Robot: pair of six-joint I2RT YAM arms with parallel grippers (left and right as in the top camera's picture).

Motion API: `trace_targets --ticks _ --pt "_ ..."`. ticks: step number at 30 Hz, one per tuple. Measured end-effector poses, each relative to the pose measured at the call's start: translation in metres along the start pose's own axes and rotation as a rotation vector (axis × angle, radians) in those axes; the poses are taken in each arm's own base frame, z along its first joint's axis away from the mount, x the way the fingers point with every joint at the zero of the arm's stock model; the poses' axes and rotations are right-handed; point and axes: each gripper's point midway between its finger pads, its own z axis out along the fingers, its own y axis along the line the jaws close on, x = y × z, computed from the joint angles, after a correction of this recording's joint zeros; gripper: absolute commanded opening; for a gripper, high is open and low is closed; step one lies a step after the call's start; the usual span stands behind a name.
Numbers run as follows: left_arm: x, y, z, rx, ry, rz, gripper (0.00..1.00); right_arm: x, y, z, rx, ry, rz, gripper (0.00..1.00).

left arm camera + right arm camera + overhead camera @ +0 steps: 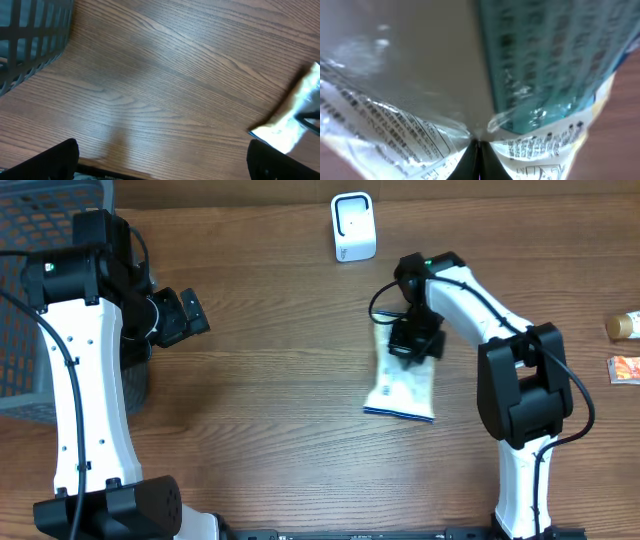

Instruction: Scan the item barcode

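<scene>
Overhead: the packet (pixel 402 388) lies on the table (pixel 270 410) right of centre, a pale pouch with a dark blue near edge; my right gripper (pixel 413 345) sits over its far end, the end nearer the white scanner (pixel 353 227), which stands apart at the table's far side; my left gripper (pixel 193 314) hangs well away beside the grey basket (pixel 40 290), jaws apart, holding nothing.

Left wrist: mostly bare wood, a corner of the basket at upper left, the packet's end just showing at the right edge; the two dark fingers (pixel 55 160) stand wide at the bottom corners with nothing between them.

Right wrist: the packet fills the view, clear film with small print on one side and a teal panel on the other; the fingertips (pixel 469 167) meet at the bottom of the picture, pinched on a fold of film, so I read the right tool as clamped on the packet; I cannot pick out a barcode in this blur.

As I judge it, the grasp is made and the lift not yet begun, since the pouch looks flat on the wood; next I must raise it, carry it to the scanner and turn whichever face bears the code toward its window; a thin pinch on slack film may slip, so a slow lift seems wise.
</scene>
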Motion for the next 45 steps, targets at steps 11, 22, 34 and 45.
trace_targets --ticks 11,22,34,45 --pt "0.000 0.000 0.000 0.000 0.000 0.000 1.00 -0.034 0.105 -0.017 -0.492 -0.047 0.113 0.04" --pt "0.000 0.000 0.000 0.000 0.000 0.000 1.00 -0.049 0.073 -0.057 -0.505 -0.219 -0.296 0.04" --pt "0.000 0.000 0.000 0.000 0.000 0.000 1.00 -0.013 0.162 -0.034 -0.273 -0.465 -0.760 0.04" --pt "0.000 0.000 0.000 0.000 0.000 0.000 1.00 -0.078 0.069 -0.022 -0.085 -0.449 -0.428 0.04"
